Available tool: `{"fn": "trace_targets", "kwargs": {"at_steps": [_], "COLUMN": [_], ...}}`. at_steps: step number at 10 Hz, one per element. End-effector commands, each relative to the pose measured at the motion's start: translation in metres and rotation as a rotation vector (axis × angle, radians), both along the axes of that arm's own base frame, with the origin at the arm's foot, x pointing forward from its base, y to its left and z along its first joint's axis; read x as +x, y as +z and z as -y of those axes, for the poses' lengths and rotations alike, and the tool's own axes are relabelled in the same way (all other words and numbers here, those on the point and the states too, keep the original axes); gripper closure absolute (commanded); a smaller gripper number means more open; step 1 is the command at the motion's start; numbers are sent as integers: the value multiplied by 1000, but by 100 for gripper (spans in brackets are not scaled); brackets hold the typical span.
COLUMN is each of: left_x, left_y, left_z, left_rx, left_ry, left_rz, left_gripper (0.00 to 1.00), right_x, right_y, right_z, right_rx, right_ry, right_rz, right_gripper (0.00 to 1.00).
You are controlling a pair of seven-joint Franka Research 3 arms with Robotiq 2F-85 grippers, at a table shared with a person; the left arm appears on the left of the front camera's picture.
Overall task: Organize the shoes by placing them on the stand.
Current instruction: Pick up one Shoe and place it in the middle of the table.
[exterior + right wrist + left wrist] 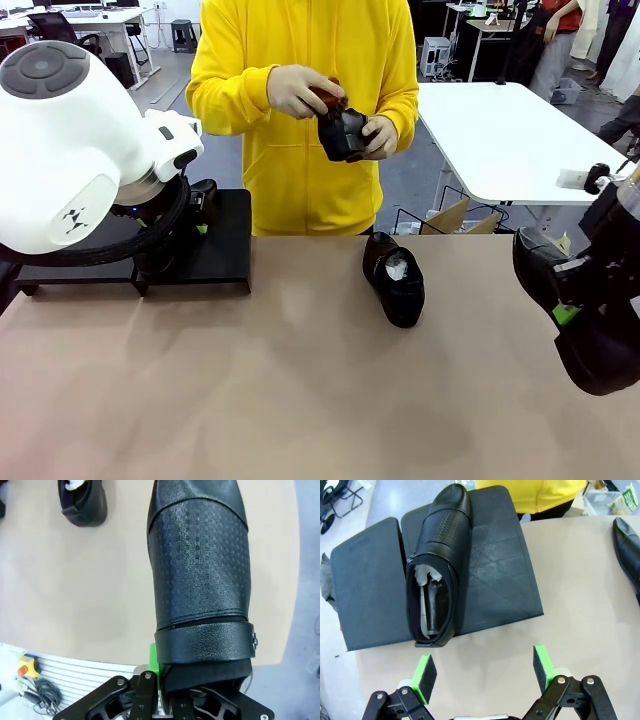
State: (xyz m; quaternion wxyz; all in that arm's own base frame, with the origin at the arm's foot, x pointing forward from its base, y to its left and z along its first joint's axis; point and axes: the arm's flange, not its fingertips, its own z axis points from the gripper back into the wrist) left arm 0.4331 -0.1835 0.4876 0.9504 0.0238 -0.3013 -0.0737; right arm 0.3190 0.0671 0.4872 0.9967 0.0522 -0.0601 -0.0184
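Note:
One black shoe (437, 565) with white paper inside lies on the black stand (495, 570), toe pointing away. My left gripper (485, 672) hangs open just short of its heel, green pads (426, 676) apart and holding nothing. In the front view the left gripper (200, 215) sits over the stand (225, 250). My right gripper (162, 672) is shut on the heel rim of a second shoe (200, 570), lifted above the table at the right (590, 330). A third shoe (395, 275) lies mid-table. The person holds a fourth shoe (343, 135) in both hands.
The brown table (250, 380) has free room across its front and left. The person in a yellow hoodie (300, 60) stands at the far edge. A white table (510, 140) and a cardboard box (455, 218) are behind on the right.

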Motion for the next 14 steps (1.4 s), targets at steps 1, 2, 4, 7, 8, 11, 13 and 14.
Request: {"fn": "trace_targets", "kwargs": {"at_steps": [1, 2, 4, 7, 8, 11, 13, 14], "left_x": [1, 1, 1, 1, 1, 1, 1, 1], "left_y": [1, 1, 1, 1, 1, 1, 1, 1], "left_z": [2, 2, 2, 2, 2, 2, 2, 2], "left_rx": [10, 10, 10, 10, 10, 10, 10, 10], "left_ry": [20, 20, 20, 20, 20, 20, 20, 20], "left_rz": [11, 11, 11, 11, 11, 11, 11, 11], "left_gripper": [0, 0, 0, 0, 0, 0, 0, 0], "right_x": [3, 3, 1, -30, -33, -27, -10, 0], "right_y": [8, 8, 2, -9, -30, -74, -92, -102], "right_z": [16, 16, 11, -122, -160, -219, -243, -256], "right_rx": [35, 35, 22, -119, -125, -62, -30, -25], "right_ry": [-31, -31, -23, -5, -2, -15, 4, 15], "right_rz": [32, 32, 4, -23, -75, -151, -138, -135], "right_gripper": [100, 100, 100, 100, 100, 100, 100, 100]}}
